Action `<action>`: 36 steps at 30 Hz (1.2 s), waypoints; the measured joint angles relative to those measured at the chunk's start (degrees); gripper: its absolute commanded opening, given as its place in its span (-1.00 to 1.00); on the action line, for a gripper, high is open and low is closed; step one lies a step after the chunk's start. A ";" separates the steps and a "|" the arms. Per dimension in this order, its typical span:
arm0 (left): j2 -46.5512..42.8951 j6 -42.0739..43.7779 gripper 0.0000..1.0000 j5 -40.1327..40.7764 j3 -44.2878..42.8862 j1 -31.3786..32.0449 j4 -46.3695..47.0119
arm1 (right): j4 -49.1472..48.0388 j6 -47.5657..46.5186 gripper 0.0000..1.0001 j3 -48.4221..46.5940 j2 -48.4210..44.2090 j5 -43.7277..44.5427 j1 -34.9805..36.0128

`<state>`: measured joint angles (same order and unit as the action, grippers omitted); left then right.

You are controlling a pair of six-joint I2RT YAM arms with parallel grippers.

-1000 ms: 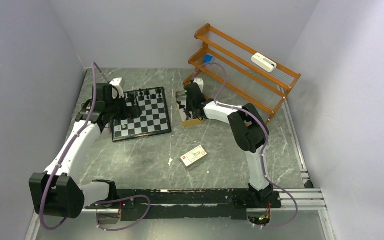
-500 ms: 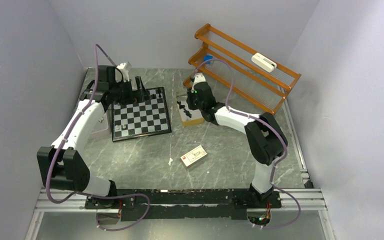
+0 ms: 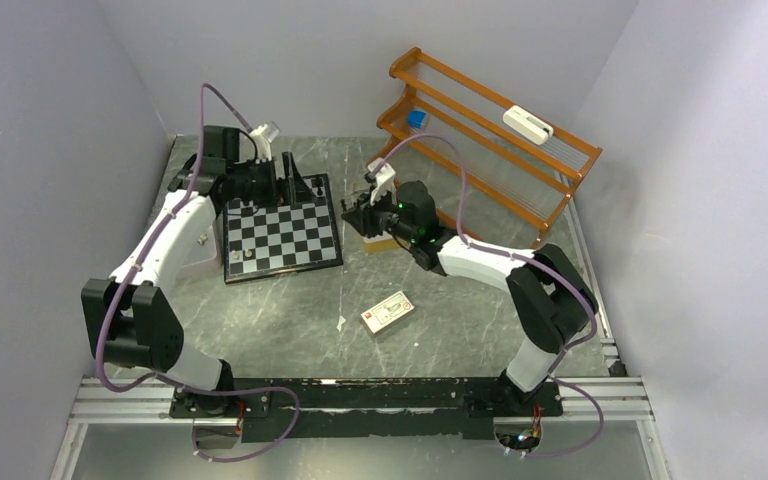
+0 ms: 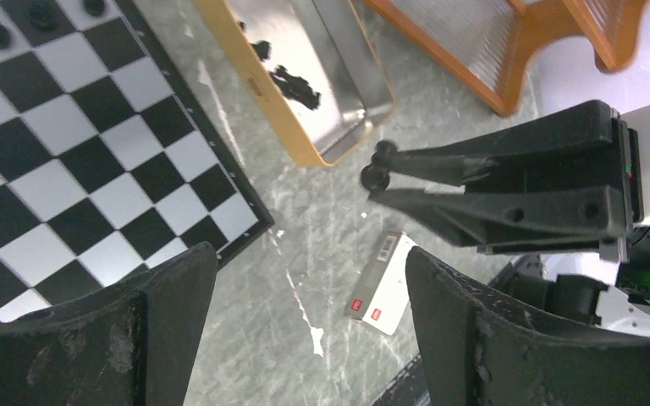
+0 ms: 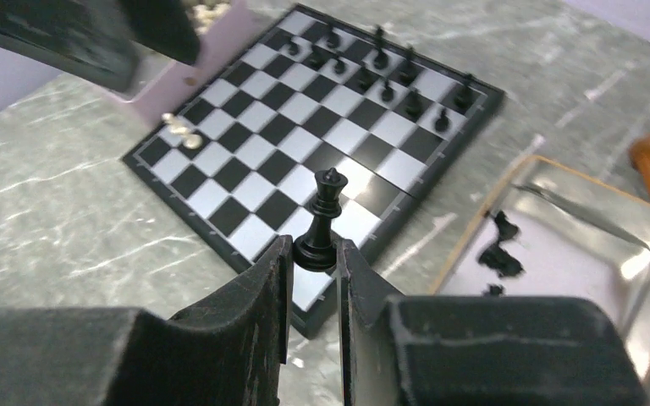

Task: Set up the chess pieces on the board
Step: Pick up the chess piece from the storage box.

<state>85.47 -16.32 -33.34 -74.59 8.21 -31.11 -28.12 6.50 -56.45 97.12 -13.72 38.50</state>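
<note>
My right pincer (image 5: 315, 254) grips an upright black crowned chess piece (image 5: 327, 211) by its base, just beside the black-and-white checkered board (image 5: 245, 161) toward the worktop's (image 3: 440, 300) far left corner. My left pincer (image 4: 305, 271) gapes empty.

The right end effector (image 5: 315, 250), black, is showing a black chess piece (image 5: 326, 222). Beyond it the board (image 5: 279, 139) is displaying black-and-white checks within a dark border; to its right a tan tray (image 5: 575, 271) is gleaming silver inside, on the grey-green marbled worktop (image 5: 59, 211).
</note>
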 measured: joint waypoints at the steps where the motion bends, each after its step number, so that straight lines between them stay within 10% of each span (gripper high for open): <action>1: 0.31 0.04 0.67 -0.74 0.02 0.55 0.00 | -0.74 -0.35 -0.64 0.00 -0.04 -0.92 0.59; 19: 3.50 0.90 0.07 -8.61 0.66 3.54 0.00 | -4.52 -4.68 -0.64 0.00 -2.23 -4.79 5.90; 36: 4.33 2.34 -0.06 -10.88 -0.76 3.54 -1.51 | -3.63 -7.58 -0.64 0.00 -2.23 -4.96 6.62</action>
<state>89.80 -13.98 -44.23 -75.35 11.75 -32.62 -31.75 -1.08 -56.45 94.89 -18.68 45.12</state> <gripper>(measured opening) 0.506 0.246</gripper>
